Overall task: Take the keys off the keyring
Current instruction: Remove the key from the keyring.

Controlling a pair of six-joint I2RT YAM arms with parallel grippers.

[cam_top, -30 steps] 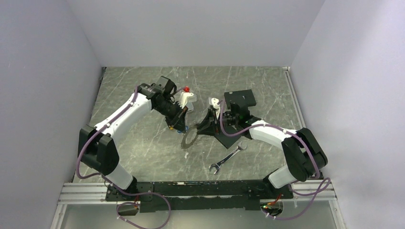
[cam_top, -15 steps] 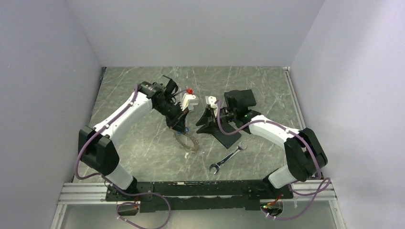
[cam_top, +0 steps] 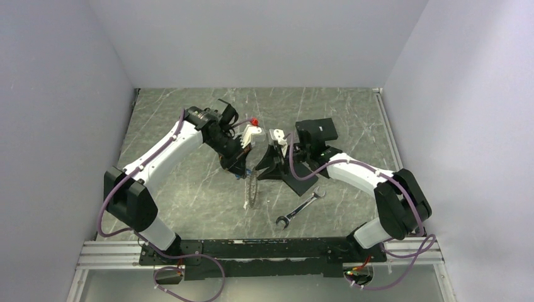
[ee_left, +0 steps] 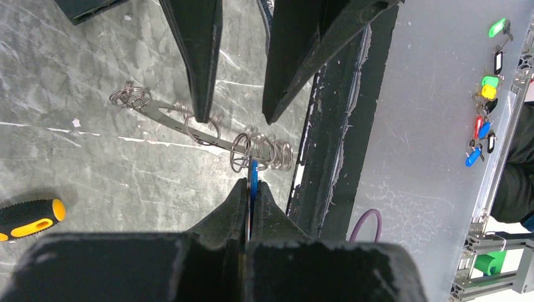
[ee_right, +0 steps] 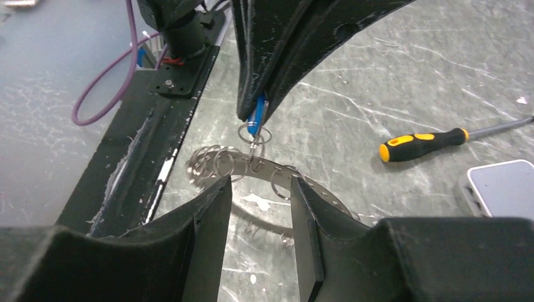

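The keyring (cam_top: 252,192) is a thin grey metal band rimmed with small wire loops (ee_right: 211,162). It hangs edge-on just above the table from a small blue tag (ee_left: 253,179). My left gripper (cam_top: 241,172) is shut on that blue tag, which also shows in the right wrist view (ee_right: 255,121). My right gripper (ee_right: 259,187) is open and empty, with its jaws on either side of the band (ee_right: 277,170), close but not touching. In the left wrist view, the band (ee_left: 208,135) lies just beyond the right gripper's fingers (ee_left: 201,75).
A silver wrench (cam_top: 300,207) lies near the front. A black flat rectangle (cam_top: 297,180) and a black box (cam_top: 317,132) sit under and behind the right arm. A yellow-and-black screwdriver (ee_right: 422,141) and a pale flat device (ee_right: 500,185) lie nearby. The black base rail (ee_left: 327,145) is close.
My left gripper still holds the keyring, which now hangs edge-on instead of more face-on to the top camera. Both grippers have drawn closer together over it.
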